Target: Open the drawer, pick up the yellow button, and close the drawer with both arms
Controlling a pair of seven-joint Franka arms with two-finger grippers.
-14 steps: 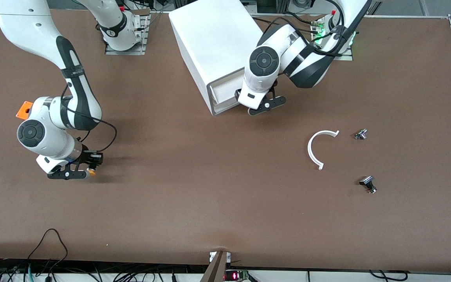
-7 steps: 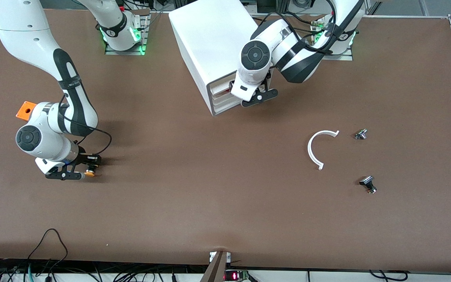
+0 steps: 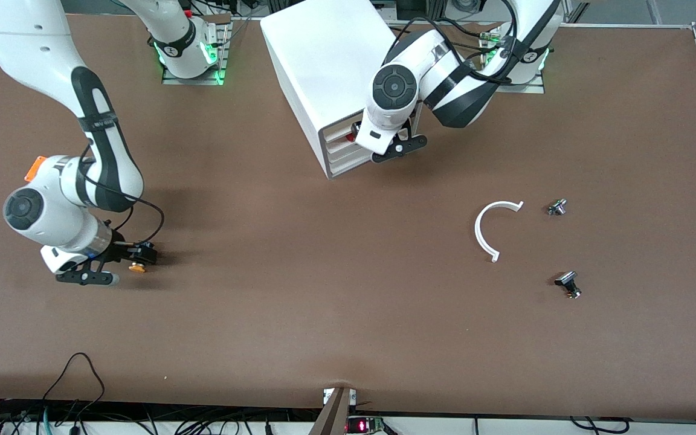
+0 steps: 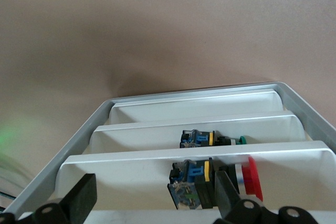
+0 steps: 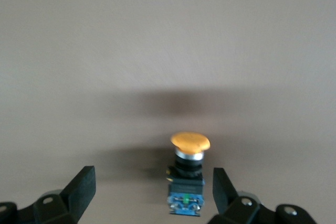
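With its fingers spread, the right gripper [image 5: 152,195] has let go of the button [image 5: 188,174] — it lies on its side on the table [image 3: 324,302] between the pads, touching neither, so the take looks done. Left gripper [image 4: 152,203] sits at the cabinet [image 3: 324,66], fingers apart and empty, placed to push the drawer [image 3: 339,130], which looks nearly shut. Below its fingers: a red-capped button [image 4: 249,177]. Orange box [image 3: 35,168] beside the right arm — nothing blocks the push.
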